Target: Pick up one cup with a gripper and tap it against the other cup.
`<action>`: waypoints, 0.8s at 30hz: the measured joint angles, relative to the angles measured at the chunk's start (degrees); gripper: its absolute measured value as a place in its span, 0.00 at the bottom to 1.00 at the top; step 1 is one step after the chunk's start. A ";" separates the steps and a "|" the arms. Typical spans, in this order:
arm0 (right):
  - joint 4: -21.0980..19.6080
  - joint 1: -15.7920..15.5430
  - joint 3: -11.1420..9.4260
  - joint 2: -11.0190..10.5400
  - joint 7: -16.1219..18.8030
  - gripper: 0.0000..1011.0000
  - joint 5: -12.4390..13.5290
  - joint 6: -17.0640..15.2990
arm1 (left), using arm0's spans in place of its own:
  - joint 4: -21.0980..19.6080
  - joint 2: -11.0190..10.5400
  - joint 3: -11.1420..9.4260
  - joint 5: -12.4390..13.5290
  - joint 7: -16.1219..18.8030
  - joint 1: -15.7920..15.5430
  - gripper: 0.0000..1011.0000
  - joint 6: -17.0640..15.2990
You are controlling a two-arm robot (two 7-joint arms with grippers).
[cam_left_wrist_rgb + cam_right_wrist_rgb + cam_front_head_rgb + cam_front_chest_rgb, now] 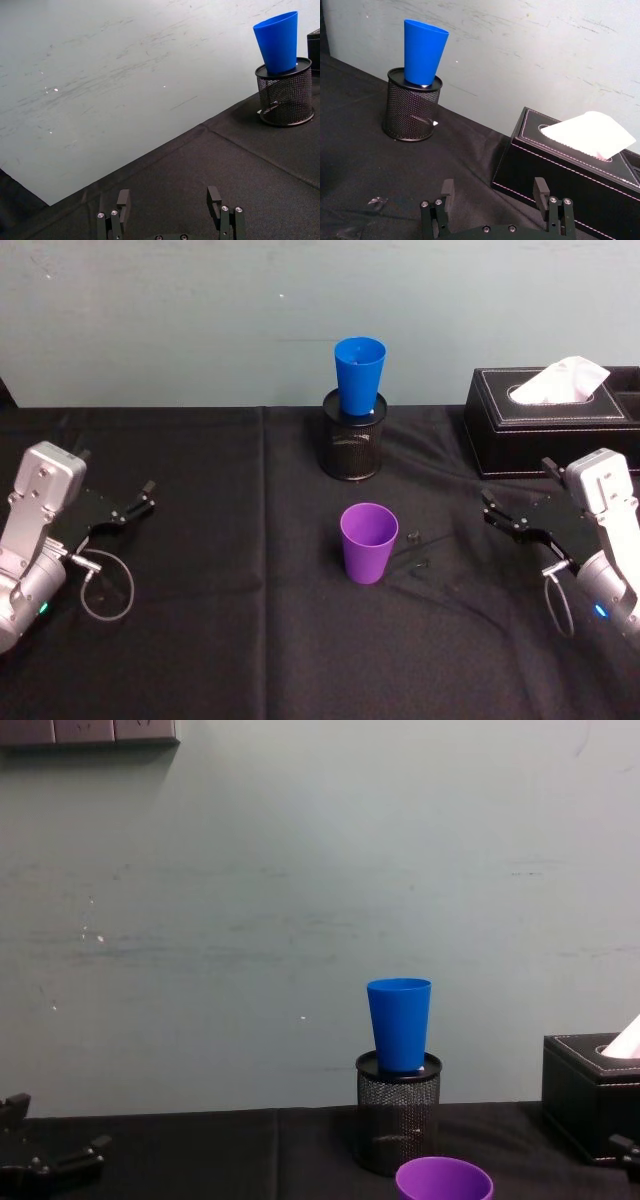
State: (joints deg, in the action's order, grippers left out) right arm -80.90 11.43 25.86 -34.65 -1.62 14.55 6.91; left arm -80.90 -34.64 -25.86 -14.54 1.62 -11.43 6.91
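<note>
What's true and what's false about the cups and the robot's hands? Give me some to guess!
1. The blue cup stands on top of the black mesh pot. True.
2. The purple cup is lying on its side. False: it stands upright on the black tablecloth, open end up.
3. The right gripper is holding the purple cup. False: it is open and empty, off to the cup's right.
4. The left gripper is open, with nothing in it. True.
5. The tissue box sits on the robot's left side. False: it is on the right, behind the right gripper.
</note>
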 joint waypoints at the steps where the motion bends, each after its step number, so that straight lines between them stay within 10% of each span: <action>1: 0.00 0.00 0.00 0.00 0.00 0.99 0.00 0.00 | 0.00 0.00 0.00 0.00 0.00 0.00 0.99 0.00; 15: -1.68 -1.59 -2.19 -0.94 1.28 0.99 0.84 2.79 | 0.00 0.00 0.00 0.00 0.00 0.00 0.99 0.00; 24: -5.99 -7.11 -6.01 -3.55 7.58 0.99 7.05 6.60 | 0.00 0.00 0.00 0.00 0.00 0.00 0.99 0.00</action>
State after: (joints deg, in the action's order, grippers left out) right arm -86.89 4.32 19.85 -38.20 5.96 21.60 13.51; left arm -80.90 -34.65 -25.86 -14.55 1.62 -11.43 6.91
